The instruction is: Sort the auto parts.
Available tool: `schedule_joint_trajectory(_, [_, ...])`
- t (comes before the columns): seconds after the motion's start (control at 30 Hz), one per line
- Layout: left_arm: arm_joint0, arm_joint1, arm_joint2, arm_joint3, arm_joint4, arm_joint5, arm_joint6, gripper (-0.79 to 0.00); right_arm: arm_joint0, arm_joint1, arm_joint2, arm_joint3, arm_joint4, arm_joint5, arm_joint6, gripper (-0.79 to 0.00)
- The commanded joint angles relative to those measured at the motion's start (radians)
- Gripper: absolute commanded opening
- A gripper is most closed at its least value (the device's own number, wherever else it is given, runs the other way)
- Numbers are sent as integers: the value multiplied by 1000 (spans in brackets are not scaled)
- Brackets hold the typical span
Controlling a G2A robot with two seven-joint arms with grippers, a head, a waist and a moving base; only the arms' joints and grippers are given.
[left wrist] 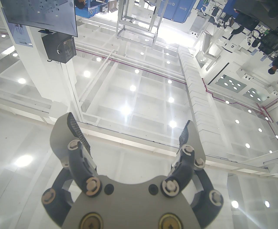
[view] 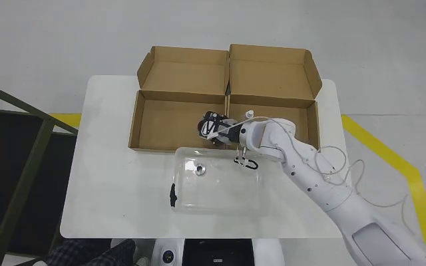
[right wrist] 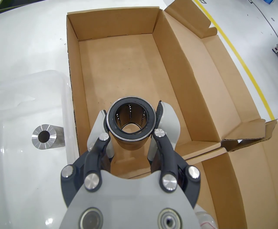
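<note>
Holding bearing (right wrist: 131, 111) w/ R jaws over cardbd box (right wrist: 121, 65).

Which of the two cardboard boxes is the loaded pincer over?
The left box in the top view: the right pincer holds the bearing above its floor, near the wall shared with the other box.

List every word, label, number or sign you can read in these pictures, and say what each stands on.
Nothing reads clearly enough to quote.
Blue panels in the room behind, left wrist view: white print, too small to read.
Poster on the column: blurred.
Cardboard boxes, bearing in the right pincer, metal cylinder: no print seen.
</note>
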Motion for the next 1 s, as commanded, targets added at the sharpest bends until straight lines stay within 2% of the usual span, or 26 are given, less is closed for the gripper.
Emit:
schedule_joint_trajectory(0.0, [0,0,0,0,0,0,0,0,6,-5,-6,10,-1,4,5,-773])
schedule_joint_trajectory(0.13, [0,0,0,0,0,0,0,0,17,-17,-19,36,-1,8,14,-680])
schedule_joint_trajectory(0.37, [0,0,0,0,0,0,0,0,26,-31,-25,69,-4,9,29,-613])
schedule_joint_trajectory(0.6, [0,0,0,0,0,0,0,0,24,-37,-16,79,-9,1,42,-496])
schedule_joint_trajectory(0.97, [0,0,0,0,0,0,0,0,20,-46,-6,79,-22,-17,59,-425])
